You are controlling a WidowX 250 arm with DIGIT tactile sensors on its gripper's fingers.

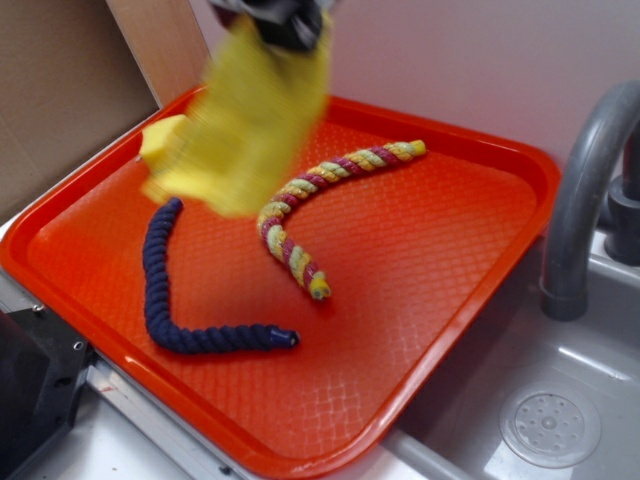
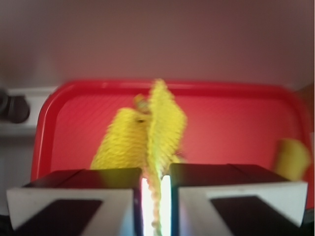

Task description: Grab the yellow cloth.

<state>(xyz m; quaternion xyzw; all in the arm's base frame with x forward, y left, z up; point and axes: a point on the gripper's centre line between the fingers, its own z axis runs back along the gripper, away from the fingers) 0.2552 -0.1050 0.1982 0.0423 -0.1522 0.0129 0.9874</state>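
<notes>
The yellow cloth (image 1: 245,125) hangs blurred in the air above the back left of the red tray (image 1: 470,250), clear of its surface. My gripper (image 1: 285,25) is at the top edge of the exterior view, shut on the cloth's upper end. In the wrist view the yellow cloth (image 2: 147,135) is pinched in the narrow gap between the two fingers of the gripper (image 2: 156,201) and dangles toward the tray (image 2: 236,118).
A yellow sponge block (image 1: 162,140) sits at the tray's back left, partly behind the cloth. A yellow-and-maroon braided rope (image 1: 300,220) and a navy rope (image 1: 165,290) lie on the tray. A grey faucet (image 1: 580,200) and sink (image 1: 530,420) are to the right.
</notes>
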